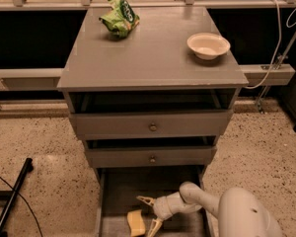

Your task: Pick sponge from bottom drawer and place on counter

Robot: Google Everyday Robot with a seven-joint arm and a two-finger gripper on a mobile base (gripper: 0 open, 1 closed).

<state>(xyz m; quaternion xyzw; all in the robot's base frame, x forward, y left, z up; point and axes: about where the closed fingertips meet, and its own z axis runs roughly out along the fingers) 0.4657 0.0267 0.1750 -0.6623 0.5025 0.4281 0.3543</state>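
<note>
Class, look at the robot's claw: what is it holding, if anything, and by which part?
Nothing. The claw is open inside the bottom drawer, and the sponge lies loose on the drawer floor beside it.

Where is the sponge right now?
The sponge lies on the bottom drawer floor, low in the camera view, just left of the open end effector.

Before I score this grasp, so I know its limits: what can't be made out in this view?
Camera view:
- Bottom drawer: its front end is cut off by the lower picture edge.
- Sponge: its lower end sits at that edge. Whether it touches the open gripper, which is beside it in the drawer, is unclear.
- Upper drawers: insides hidden by their fronts and shadow.
</note>
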